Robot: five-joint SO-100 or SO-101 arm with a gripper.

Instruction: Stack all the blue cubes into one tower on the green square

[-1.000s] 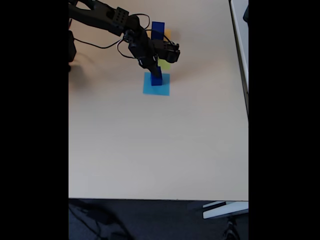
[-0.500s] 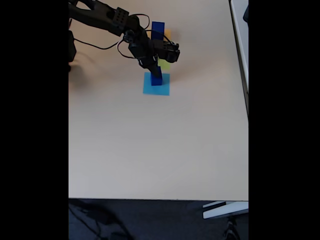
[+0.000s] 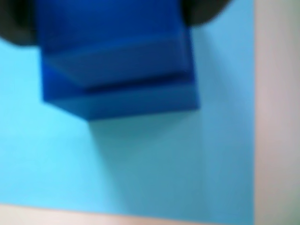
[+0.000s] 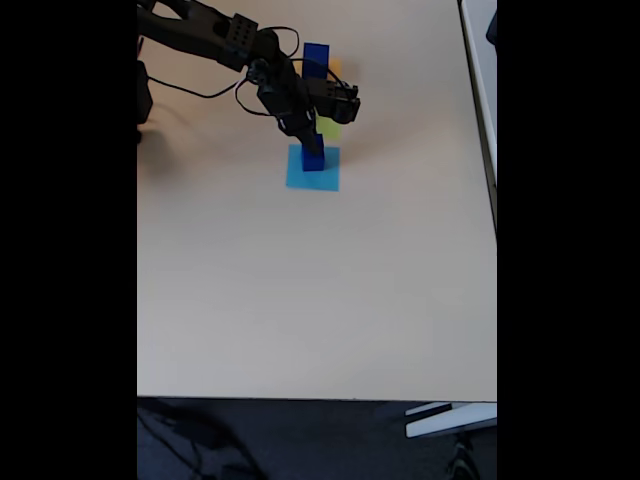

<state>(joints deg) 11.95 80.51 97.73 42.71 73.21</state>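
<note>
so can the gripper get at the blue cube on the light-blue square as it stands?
Probably yes. In the fixed view the gripper is already over the blue cube on the light-blue square. The wrist view shows dark fingers flanking a cube, nothing between; whether they grip is unclear.

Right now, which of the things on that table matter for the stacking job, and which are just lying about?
Part of the job:
- blue cubes stacked on the light-blue square, under the claw
- another blue cube farther back
- green square, partly hidden by the arm

Just lying about:
- light-blue square
- a bit of orange behind the far cube
- grey object on the floor
</note>
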